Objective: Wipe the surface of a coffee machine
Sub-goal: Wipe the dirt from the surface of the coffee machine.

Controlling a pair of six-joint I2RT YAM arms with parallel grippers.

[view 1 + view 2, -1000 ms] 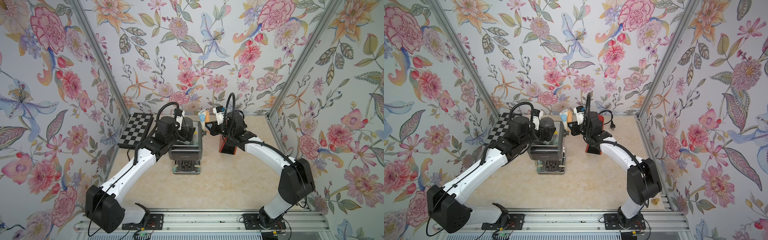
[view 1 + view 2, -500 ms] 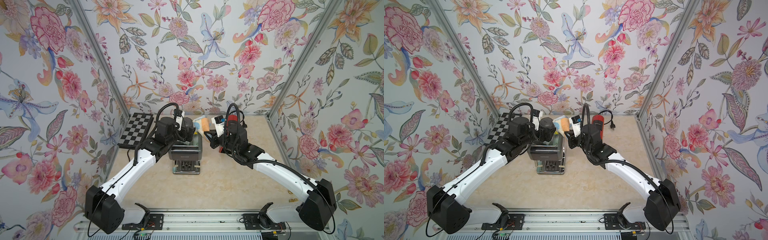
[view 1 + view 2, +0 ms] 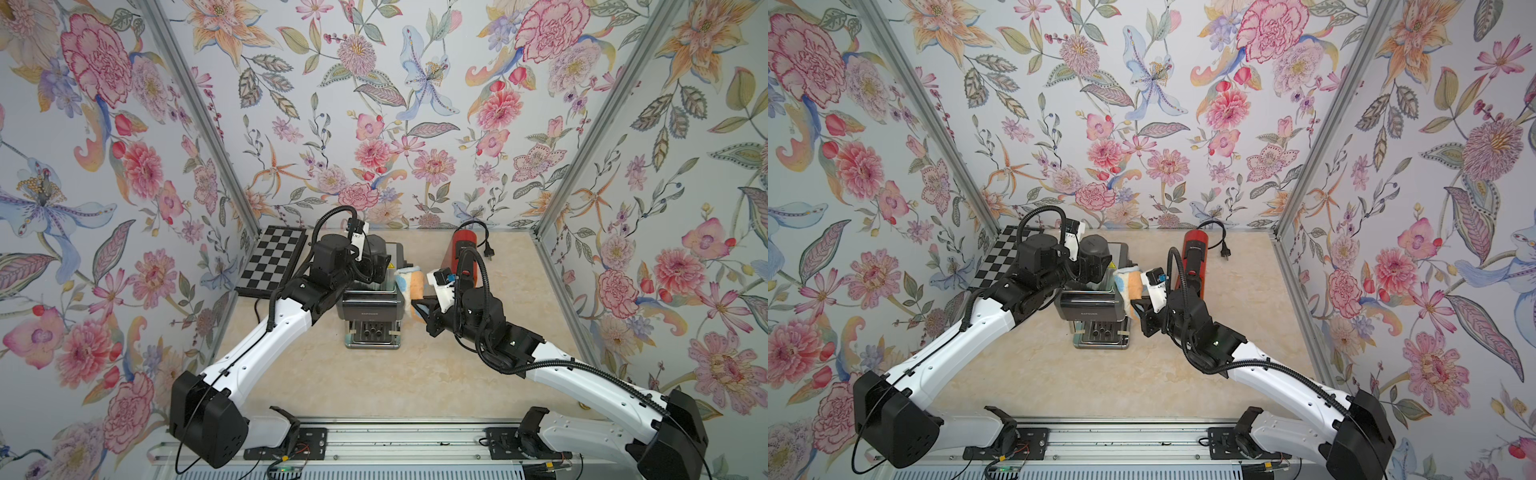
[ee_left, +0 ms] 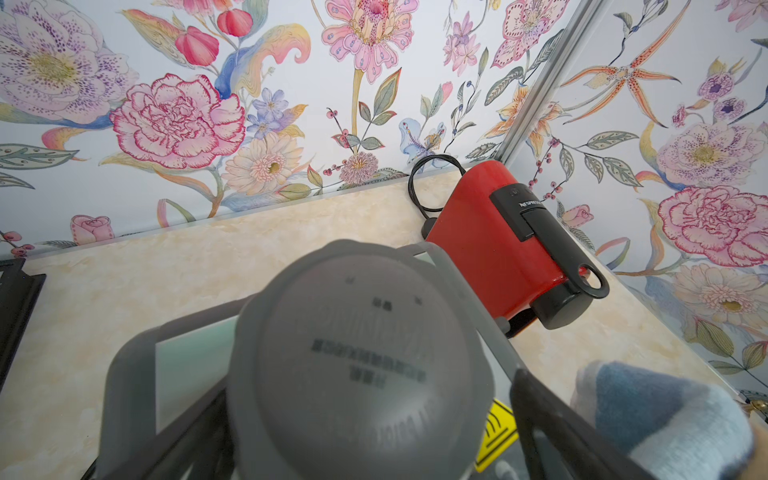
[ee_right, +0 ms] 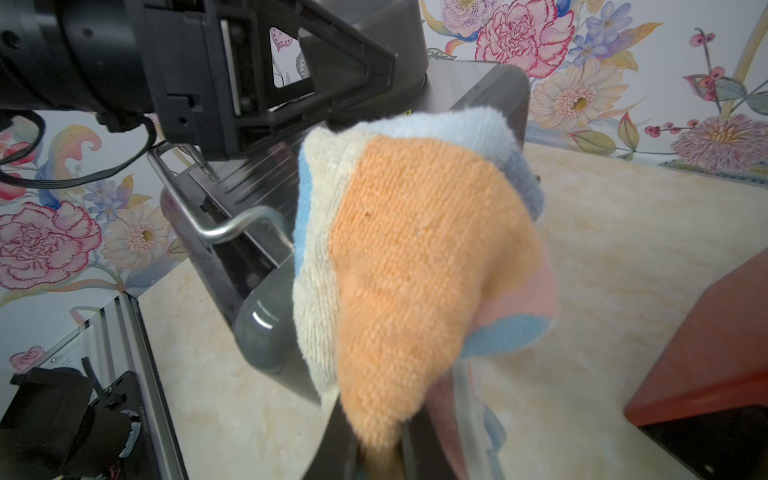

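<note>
Since the right pincer (image 3: 419, 309) is clenched on the cloth (image 3: 409, 286), already up against the near side of the machine (image 3: 370, 309) mid-surface, I'd press flat and drag slow overlapping strokes; can't tell if the left pincer (image 3: 380, 270) grips anything.

Lab booth; wallpapered panels (image 3: 374, 104) (aluminium frame (image 3: 205, 124))

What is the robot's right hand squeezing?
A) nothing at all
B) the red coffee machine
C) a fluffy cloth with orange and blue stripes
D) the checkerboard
C: the right gripper is shut on the striped cloth, which bunches out from its jaws right beside the grey coffee machine.
</note>
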